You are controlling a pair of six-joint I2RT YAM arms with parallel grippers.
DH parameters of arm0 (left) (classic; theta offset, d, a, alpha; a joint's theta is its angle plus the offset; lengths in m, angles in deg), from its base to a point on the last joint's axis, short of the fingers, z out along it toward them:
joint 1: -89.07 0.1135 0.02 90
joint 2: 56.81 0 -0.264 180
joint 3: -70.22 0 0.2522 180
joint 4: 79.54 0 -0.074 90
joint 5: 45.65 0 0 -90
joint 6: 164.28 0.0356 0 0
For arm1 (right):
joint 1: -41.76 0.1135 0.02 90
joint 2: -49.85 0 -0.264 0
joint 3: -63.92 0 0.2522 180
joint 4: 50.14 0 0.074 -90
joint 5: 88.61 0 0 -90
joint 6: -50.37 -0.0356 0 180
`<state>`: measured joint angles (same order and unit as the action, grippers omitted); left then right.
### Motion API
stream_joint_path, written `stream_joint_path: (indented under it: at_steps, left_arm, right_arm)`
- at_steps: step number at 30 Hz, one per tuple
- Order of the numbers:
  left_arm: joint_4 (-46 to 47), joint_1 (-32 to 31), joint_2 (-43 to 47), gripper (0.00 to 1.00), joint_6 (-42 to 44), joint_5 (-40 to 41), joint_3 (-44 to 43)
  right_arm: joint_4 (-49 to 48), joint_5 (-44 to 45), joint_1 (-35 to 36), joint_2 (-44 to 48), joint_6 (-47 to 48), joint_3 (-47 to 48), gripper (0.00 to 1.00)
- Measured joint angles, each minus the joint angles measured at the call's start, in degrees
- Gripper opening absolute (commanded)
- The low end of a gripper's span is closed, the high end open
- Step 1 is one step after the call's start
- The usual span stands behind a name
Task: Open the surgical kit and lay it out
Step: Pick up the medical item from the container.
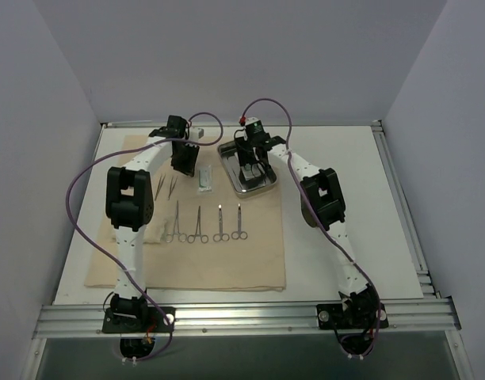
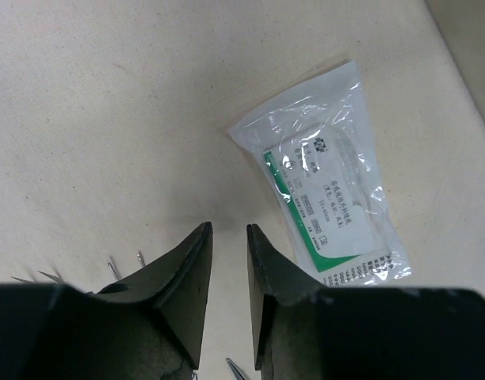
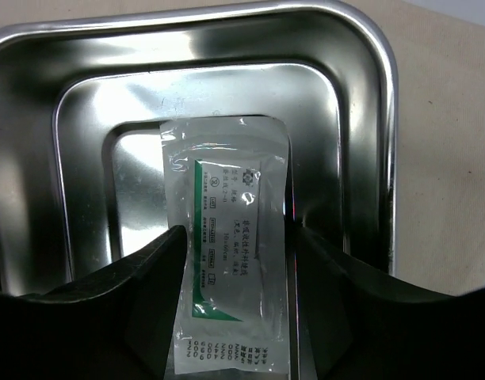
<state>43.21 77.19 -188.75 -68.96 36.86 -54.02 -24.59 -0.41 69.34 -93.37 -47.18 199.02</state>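
Setting: robotics lab test cell.

Evidence:
- Left arm and right arm bolted side by side to aluminium extrusion rail at own bases.
- White table under both arms; similar extrusion runs along table edge right of right arm.
- Plain white wall panels enclose cell left of left arm, right of right arm and beyond both wrists.
- Purple cables loop exposed from bases to wrists.
- Beige cloth wrap with metal instruments lies flat on table between arms.

Left arm and right arm are white with black joints; a purple cable trails each. Fingers are black wedges.
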Motion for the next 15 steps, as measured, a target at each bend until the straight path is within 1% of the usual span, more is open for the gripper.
stream_joint_path:
  at_steps: [3,7,8,9,11,12,15]
  left_arm:
    - [0.0,0.0,0.9,0.39,-0.2,-0.7,0.0]
    - [0.0,0.0,1.2,0.45,-0.5,-1.8,-0.2]
    - [0.0,0.0,1.2,0.48,-0.6,-2.2,-0.3]
    - [-0.2,-0.1,1.2,0.49,-0.6,-2.7,-0.4]
    - [-0.3,-0.2,1.0,0.5,-0.8,-3.5,-1.0]
    - [-0.3,-0.3,0.8,0.5,-0.9,-3.7,-1.4]
    - [-0.5,-0.5,-0.3,0.5,-1.4,-4.3,-3.2]
  right_arm:
    - [-0.2,0.1,0.0,-1.2,-0.2,1.0,0.54]
    - [-0.3,-0.1,0.0,-1.7,-0.3,1.7,0.5]
    - [-0.5,-0.2,0.0,-1.7,-0.3,1.7,0.48]
    - [-0.5,-0.2,-0.1,-1.7,-0.3,1.7,0.43]
    - [-0.7,-0.2,-0.1,-1.7,-0.3,1.7,0.37]
    - [-0.8,-0.2,-0.1,-1.7,-0.3,1.7,0.33]
    - [-0.9,-0.2,-0.4,-1.7,-0.5,1.7,0.25]
